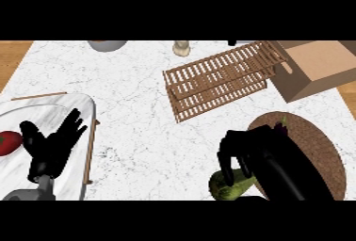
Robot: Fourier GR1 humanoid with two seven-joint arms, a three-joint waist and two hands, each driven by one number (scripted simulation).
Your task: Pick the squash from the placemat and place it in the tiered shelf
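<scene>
While the right hand [240, 153] is curling its fingers over the green squash [233, 184] at the near left edge of the round woven placemat [321, 155], the left hand [52, 143] is resting with fingers relaxed and holding nothing above a white marble tray [69, 106] at the view's left. Only the squash's near end is showing, lying partly on the placemat and partly over the marble counter [132, 84]; the palm is hiding the rest (so whether the fingers are fully closed round it is a judgement, though they are plainly bent about it). For this step, the grasp is best taken across the squash's thicker middle, so that it is not tipping when lifted, and the lift should be clearing the placemat before travelling to the wooden tiered shelf [219, 80], which is standing farther back on the counter with its slatted levels showing nothing on them. Containers: the tray is holding 1 red fruit, likely a tomato [7, 142]; a cardboard box [313, 68] is sitting just beside the shelf, contents hidden.
</scene>
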